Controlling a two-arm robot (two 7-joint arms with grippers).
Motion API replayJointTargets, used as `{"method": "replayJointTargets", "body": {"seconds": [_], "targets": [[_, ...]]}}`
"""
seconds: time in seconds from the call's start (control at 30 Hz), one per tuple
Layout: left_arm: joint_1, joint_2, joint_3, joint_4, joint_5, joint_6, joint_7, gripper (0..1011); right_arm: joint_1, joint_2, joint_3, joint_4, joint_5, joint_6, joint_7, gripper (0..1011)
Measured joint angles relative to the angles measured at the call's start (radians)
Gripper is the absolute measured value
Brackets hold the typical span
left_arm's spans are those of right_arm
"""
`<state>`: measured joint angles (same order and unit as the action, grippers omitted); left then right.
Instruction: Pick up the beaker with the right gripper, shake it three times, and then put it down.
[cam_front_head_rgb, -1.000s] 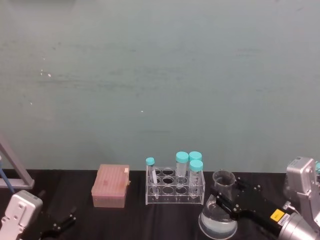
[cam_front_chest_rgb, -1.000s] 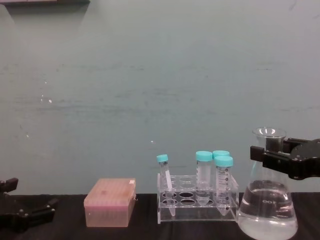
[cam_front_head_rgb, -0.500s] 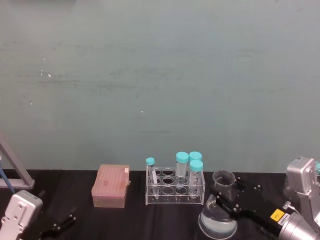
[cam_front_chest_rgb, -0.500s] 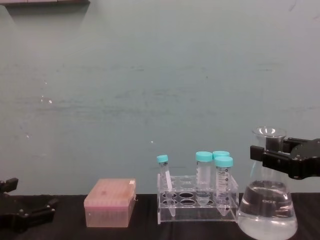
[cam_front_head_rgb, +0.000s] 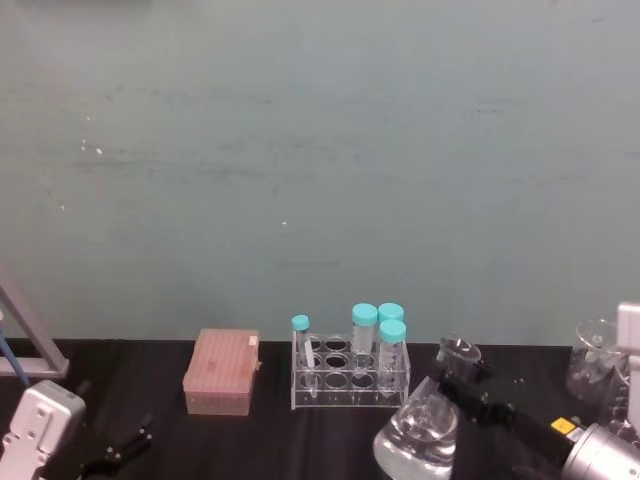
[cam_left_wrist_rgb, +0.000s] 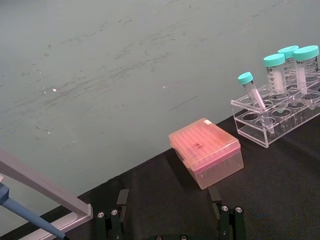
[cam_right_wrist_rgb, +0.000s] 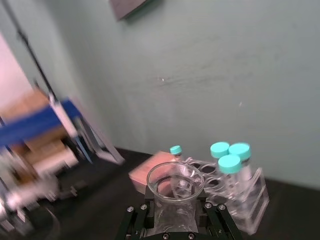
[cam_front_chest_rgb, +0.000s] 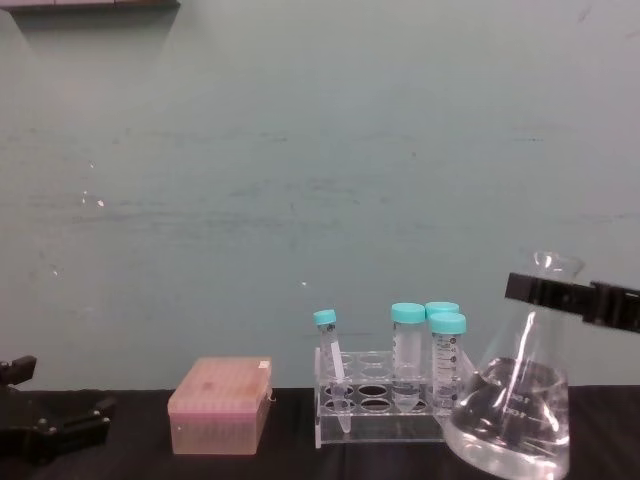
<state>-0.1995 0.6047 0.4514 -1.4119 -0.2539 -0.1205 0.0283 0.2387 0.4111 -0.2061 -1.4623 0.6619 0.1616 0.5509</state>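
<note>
The beaker (cam_front_head_rgb: 418, 436) is a clear conical flask with liquid in it. It hangs tilted, its wide base swung left towards the tube rack and its rim up to the right. My right gripper (cam_front_head_rgb: 462, 380) is shut on its narrow neck. From the chest the beaker (cam_front_chest_rgb: 510, 420) leans beside the rack, and the right gripper (cam_front_chest_rgb: 535, 290) crosses just under the flared rim. In the right wrist view the beaker (cam_right_wrist_rgb: 175, 199) stands between the black fingers of the right gripper (cam_right_wrist_rgb: 175, 222). My left gripper (cam_front_head_rgb: 120, 450) rests open, low at the left, well apart from the beaker.
A clear tube rack (cam_front_head_rgb: 350, 368) with teal-capped tubes stands just left of the beaker. A pink tip box (cam_front_head_rgb: 222, 372) sits further left. Another glass vessel (cam_front_head_rgb: 596, 366) is at the far right. A metal stand leg (cam_front_head_rgb: 28, 338) slants at the left edge.
The beaker was upright in the right gripper. It is now tilted, with its base swung left towards the rack and its liquid sloshing. The left arm has not moved.
</note>
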Motion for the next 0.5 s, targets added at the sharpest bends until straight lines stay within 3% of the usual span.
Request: {"method": "replayJointTargets", "body": {"seconds": [0.03,0.07,0.1,0.13,0.17,0.2,0.27,0.3,0.4,0.5], "targets": [[0.000,0.000,0.000,0.000,0.000,0.000,0.000,1000,-0.003,-0.009,0.012,-0.002,0.031,0.026,-0.002,452],[0.000,0.000,0.000,0.000,0.000,0.000,0.000,1000,-0.009,-0.030,0.037,-0.003,0.100,0.084,-0.012,452],[0.000,0.000,0.000,0.000,0.000,0.000,0.000,1000,-0.009,-0.030,0.037,-0.003,0.100,0.084,-0.012,452],[0.000,0.000,0.000,0.000,0.000,0.000,0.000,1000,-0.015,-0.050,0.061,-0.003,0.160,0.130,-0.025,453],[0.000,0.000,0.000,0.000,0.000,0.000,0.000,1000,-0.016,-0.058,0.070,-0.003,0.185,0.148,-0.030,453],[0.000,0.000,0.000,0.000,0.000,0.000,0.000,1000,-0.020,-0.077,0.091,-0.002,0.238,0.186,-0.043,452],[0.000,0.000,0.000,0.000,0.000,0.000,0.000,1000,-0.024,-0.097,0.111,0.000,0.285,0.215,-0.056,452],[0.000,0.000,0.000,0.000,0.000,0.000,0.000,1000,-0.029,-0.114,0.128,0.001,0.331,0.242,-0.071,452],[0.000,0.000,0.000,0.000,0.000,0.000,0.000,1000,-0.035,-0.138,0.151,0.004,0.393,0.277,-0.094,453],[0.000,0.000,0.000,0.000,0.000,0.000,0.000,1000,-0.037,-0.146,0.156,0.005,0.422,0.291,-0.110,452]]}}
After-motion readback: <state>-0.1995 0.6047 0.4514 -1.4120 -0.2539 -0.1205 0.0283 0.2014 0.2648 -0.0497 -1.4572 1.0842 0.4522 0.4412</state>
